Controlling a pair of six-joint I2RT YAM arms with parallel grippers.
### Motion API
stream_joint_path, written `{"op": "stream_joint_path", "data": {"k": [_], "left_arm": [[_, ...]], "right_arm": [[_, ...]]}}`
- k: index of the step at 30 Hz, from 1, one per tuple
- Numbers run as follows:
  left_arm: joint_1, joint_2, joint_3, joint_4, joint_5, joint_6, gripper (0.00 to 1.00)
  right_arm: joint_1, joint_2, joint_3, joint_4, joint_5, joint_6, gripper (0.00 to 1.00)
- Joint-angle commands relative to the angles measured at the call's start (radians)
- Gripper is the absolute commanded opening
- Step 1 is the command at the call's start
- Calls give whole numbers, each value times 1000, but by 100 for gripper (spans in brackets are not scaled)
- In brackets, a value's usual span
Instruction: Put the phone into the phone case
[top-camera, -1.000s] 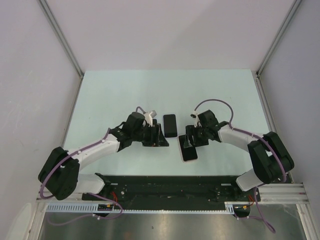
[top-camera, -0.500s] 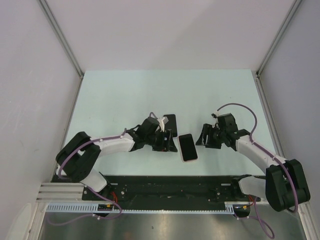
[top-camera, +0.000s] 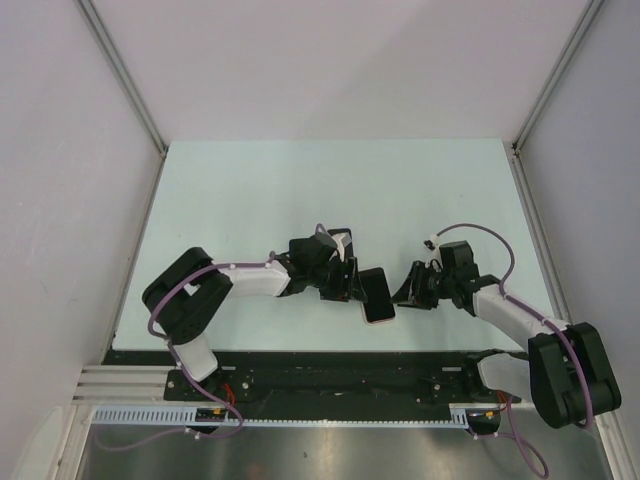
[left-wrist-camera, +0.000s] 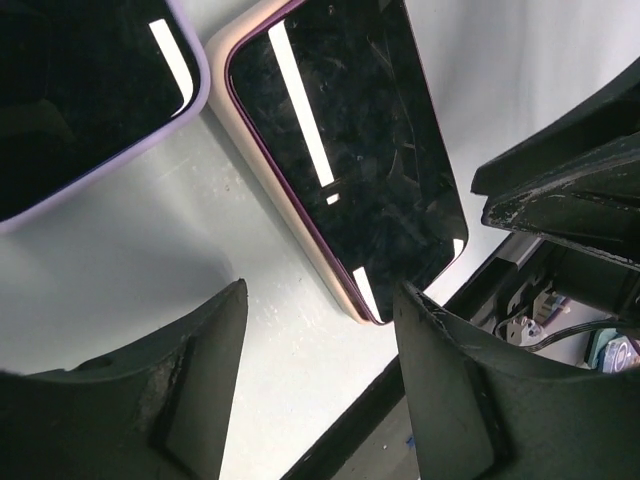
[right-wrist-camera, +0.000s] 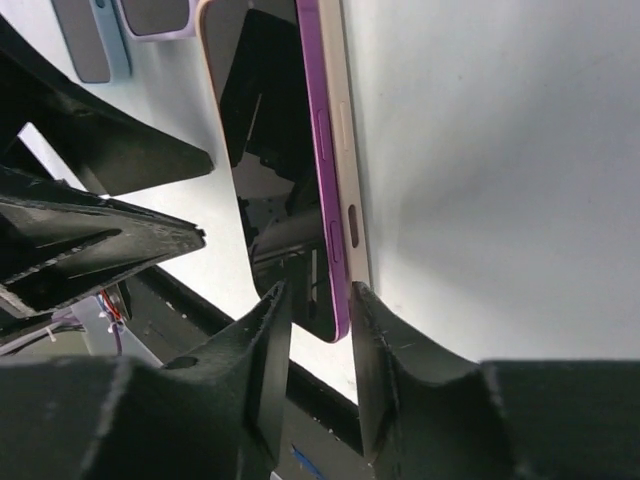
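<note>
The phone (top-camera: 377, 296) is lying screen-up on the table (top-camera: 300, 190), just beside the lavender phone case (left-wrist-camera: 80, 90). The right tool (right-wrist-camera: 320, 292) is sitting narrow astride its edge, probably to lift it, though I cannot tell whether it is gripping. The left tool (left-wrist-camera: 322, 295) is hovering wide, likely to steady things.

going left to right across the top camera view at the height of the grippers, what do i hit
left arm → left gripper → phone → right gripper → right arm
</note>
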Motion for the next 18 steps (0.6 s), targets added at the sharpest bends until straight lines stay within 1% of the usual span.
{"op": "stream_joint_path", "data": {"k": [1, 4, 6, 10, 18], "left_arm": [[-19, 31, 43, 41, -2, -21, 64], [-25, 43, 51, 45, 10, -21, 62], [-28, 54, 55, 44, 14, -18, 61], [-34, 61, 55, 47, 18, -16, 59], [-46, 89, 61, 68, 47, -16, 54]], "right_arm": [[-2, -2, -18, 96, -58, 29, 29], [3, 16, -33, 113, -62, 36, 24], [6, 30, -33, 114, -64, 37, 22], [24, 44, -36, 124, -61, 51, 15], [40, 51, -45, 147, -56, 77, 13]]}}
